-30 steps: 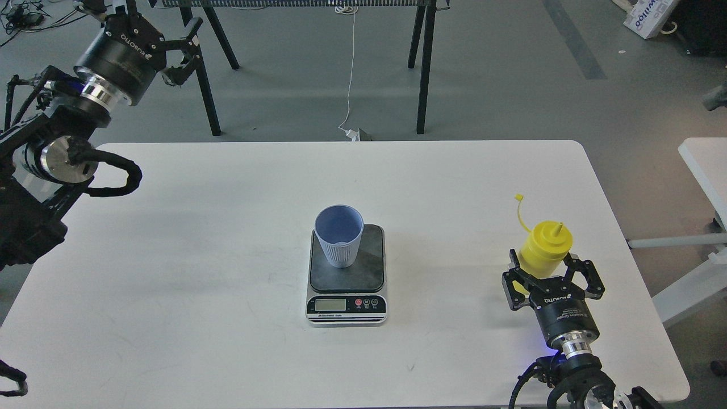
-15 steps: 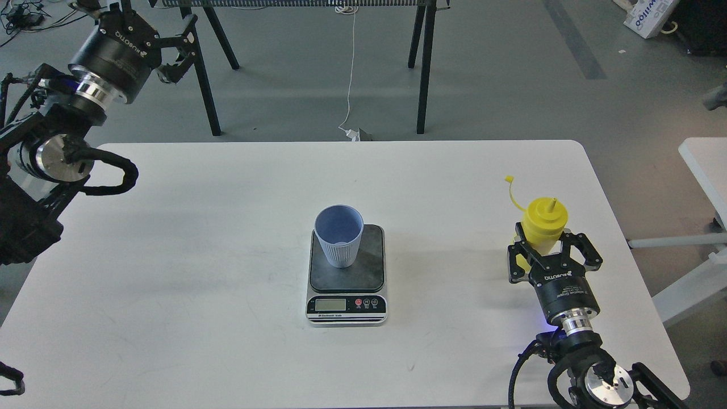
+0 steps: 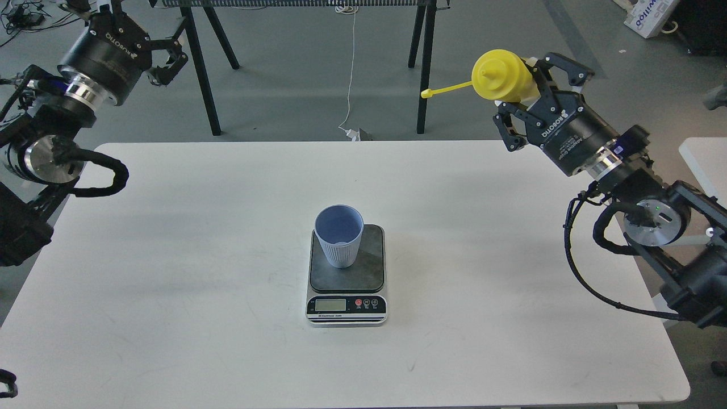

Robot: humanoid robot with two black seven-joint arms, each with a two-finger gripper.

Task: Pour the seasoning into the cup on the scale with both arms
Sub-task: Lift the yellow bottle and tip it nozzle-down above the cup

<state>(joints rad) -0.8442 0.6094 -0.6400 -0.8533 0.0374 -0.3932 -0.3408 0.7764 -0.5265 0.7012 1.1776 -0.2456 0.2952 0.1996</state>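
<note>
Because only the head view is marked as current, the legend treats that view alone. Right gripper [image 3: 531, 91], raised well above the white counter [image 3: 170, 255], has its fingers [image 3: 568, 65] pinching the yellow plastic squeeze bottle with pointed nozzle [image 3: 502, 74]; the bottle lies tilted, nozzle toward the robot's left, cap strap trailing, presumably to bring the spout toward the cup. Small ribbed blue-grey tumbler [image 3: 339, 234] stands upright on the dark platform of the flat digital kitchen scale [image 3: 347, 272] at mid-counter, so added weight can register. Left gripper [image 3: 152, 54], fingers spread and empty, hangs high at far left, well apart from the cup.
</note>
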